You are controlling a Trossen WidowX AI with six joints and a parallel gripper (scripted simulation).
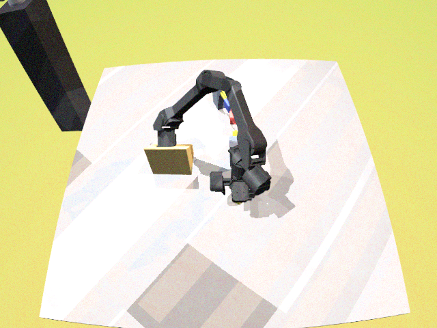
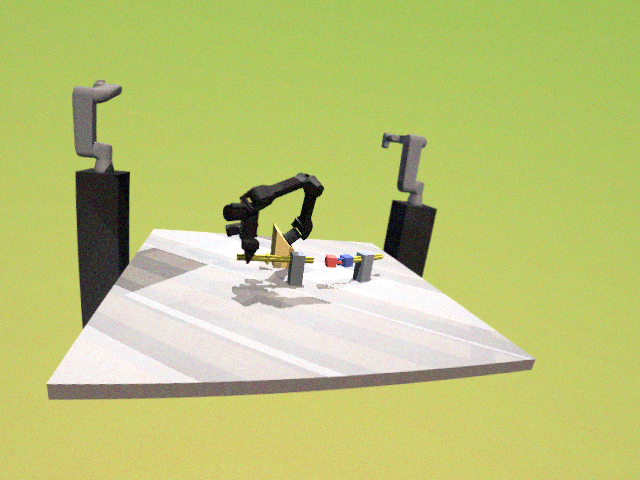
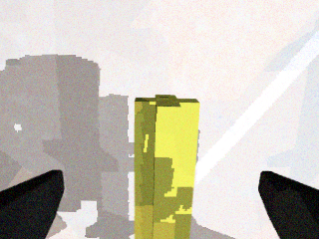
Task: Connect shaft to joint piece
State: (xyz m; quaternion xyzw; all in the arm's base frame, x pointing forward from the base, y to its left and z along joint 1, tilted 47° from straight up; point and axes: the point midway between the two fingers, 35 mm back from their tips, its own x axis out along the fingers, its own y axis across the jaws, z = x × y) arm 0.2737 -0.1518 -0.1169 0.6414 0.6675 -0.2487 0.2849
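Note:
The second shaft [image 2: 281, 258] [image 3: 174, 134] is yellow and ribbed, with a small collar. It runs through its grey block [image 2: 296, 269] [image 1: 233, 139]. Its inner end [image 1: 234, 132] stands short of the red square joint piece [image 1: 231, 117] [image 2: 330, 260], with a gap between. The red piece joins a blue piece [image 1: 227, 104] [image 2: 346, 260] on the yellow first shaft [image 1: 222, 94] [image 2: 379, 256], held in the other grey block [image 2: 363, 268]. Whether the opening lines up is too small to tell. My gripper [image 3: 162, 180] [image 2: 249, 260] is open, its fingers either side of the second shaft near its outer end, with room on both sides.
A tan wedge-shaped block [image 1: 171, 160] [image 2: 280, 248] stands at the arm's base, left of the shafts in the top view. Two grey arms on dark pillars [image 2: 101, 232] [image 2: 409, 232] stand beyond the table. Shadows and pale stripes cross the table top [image 2: 206, 330].

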